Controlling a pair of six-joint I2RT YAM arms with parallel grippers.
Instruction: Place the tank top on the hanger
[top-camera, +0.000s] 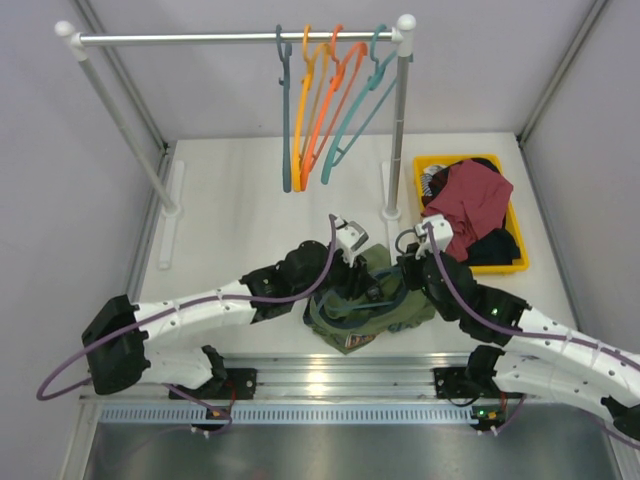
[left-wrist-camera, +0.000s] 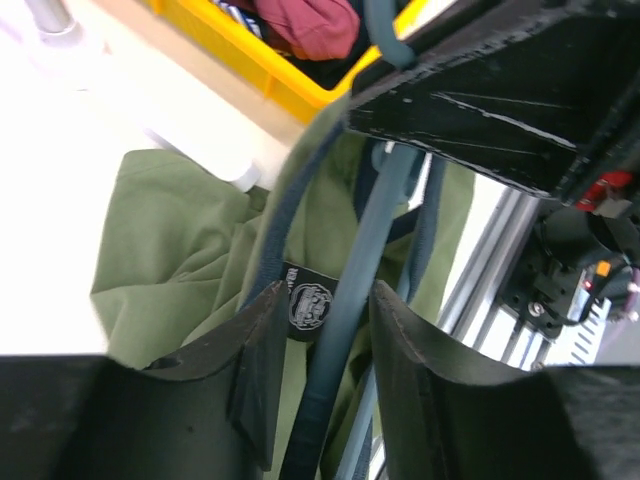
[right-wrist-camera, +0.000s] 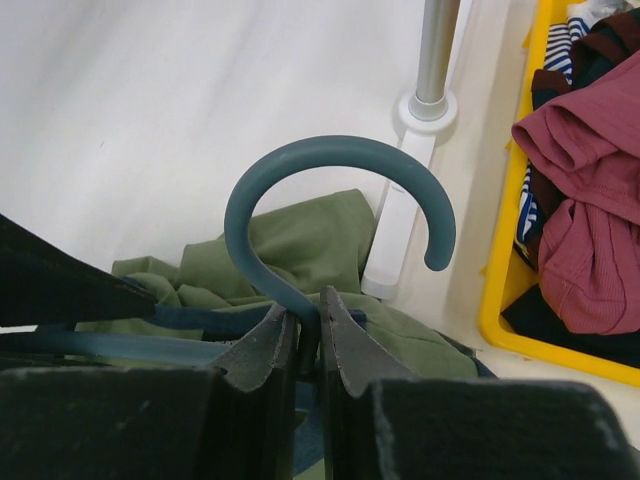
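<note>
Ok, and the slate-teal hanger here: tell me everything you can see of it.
The hanger is thin, slate-teal and matte, and looks like plastic, with a rounded open hook. The right gripper is shut on its neck just below the hook. Its arms run into the bunched olive tank top, which lies on the table. One arm passes between the fingers of the open left gripper, unclamped. Whether the top is threaded on it cannot be told.

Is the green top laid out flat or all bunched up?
Bunched up. The tank top lies in a wrinkled heap on the table, its folds lumped under the hanger, not spread out.
</note>
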